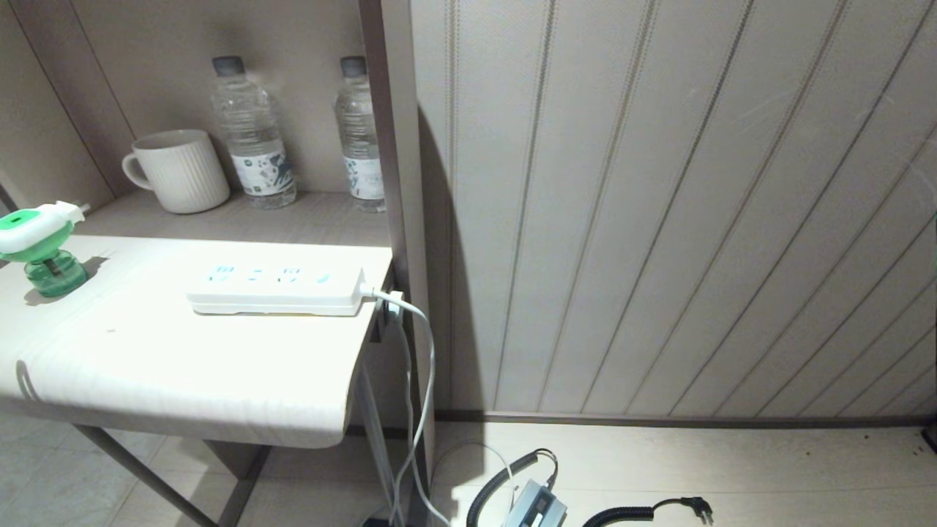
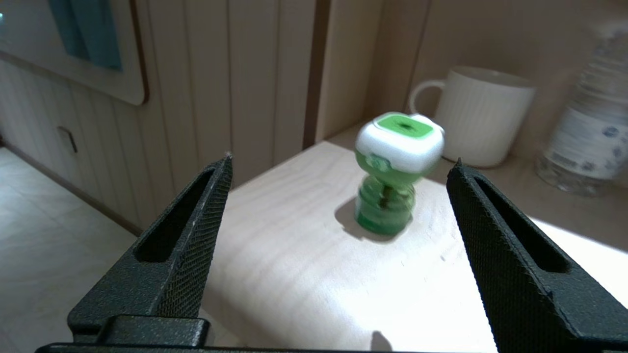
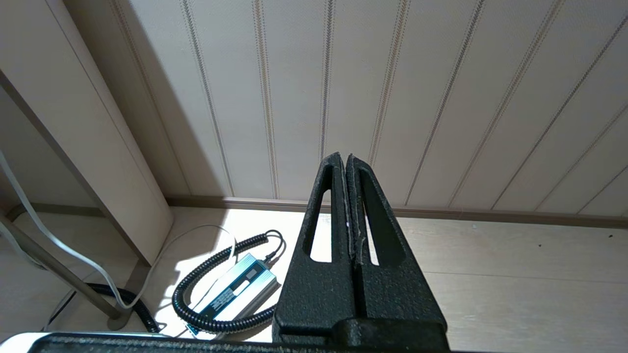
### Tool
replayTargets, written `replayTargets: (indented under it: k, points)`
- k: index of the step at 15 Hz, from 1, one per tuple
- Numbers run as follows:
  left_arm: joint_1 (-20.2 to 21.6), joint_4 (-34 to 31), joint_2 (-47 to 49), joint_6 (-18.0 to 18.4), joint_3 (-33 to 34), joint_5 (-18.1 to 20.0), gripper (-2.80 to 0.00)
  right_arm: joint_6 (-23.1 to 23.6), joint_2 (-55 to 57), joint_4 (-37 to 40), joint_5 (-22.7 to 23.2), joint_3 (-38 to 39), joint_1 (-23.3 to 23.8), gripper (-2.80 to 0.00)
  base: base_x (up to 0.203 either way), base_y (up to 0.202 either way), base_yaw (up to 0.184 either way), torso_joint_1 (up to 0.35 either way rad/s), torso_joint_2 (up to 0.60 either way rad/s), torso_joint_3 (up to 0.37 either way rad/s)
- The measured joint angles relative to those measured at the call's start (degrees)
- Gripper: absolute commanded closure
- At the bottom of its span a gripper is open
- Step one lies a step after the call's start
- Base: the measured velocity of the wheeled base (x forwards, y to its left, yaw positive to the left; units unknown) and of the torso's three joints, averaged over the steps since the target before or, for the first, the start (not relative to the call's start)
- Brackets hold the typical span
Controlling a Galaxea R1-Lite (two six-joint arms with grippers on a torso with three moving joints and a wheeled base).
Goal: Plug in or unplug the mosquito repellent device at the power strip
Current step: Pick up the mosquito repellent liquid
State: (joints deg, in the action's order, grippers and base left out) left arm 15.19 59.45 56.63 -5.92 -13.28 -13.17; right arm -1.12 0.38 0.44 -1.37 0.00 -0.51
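the left gripper (image 2: 338, 166) is seen with its jaws spread wide and empty; the device (image 2: 396, 171) stands upright ahead of them, a little toward one finger rather than centred in the gap, and apart from both. before any closing, the gap should be centred on the white-and-green head, which looks firmer to pinch than the green bottle below it. the prongs, pointing away toward the mug (image 2: 483, 115) behind, should be left uncovered so they can later be presented to a socket. a light, top-heavy thing of this kind would probably tip if one finger met it first, so both pads should be brought level and closed together. further off, to the side of the device, the strip (image 1: 277, 288) lies flat with every socket free. the right gripper (image 3: 349, 196) is parked over the floor, jaws pressed together.
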Motion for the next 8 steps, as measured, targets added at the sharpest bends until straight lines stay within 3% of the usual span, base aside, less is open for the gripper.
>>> replayTargets:
  k: [8]
  points:
    - [2.1,0.8,7.9,-1.2,-3.4,4.6,-2.8,0.0,0.0,0.0,0.0,0.0,0.0,0.0,0.0,0.0,0.0,0.0,0.0,0.0]
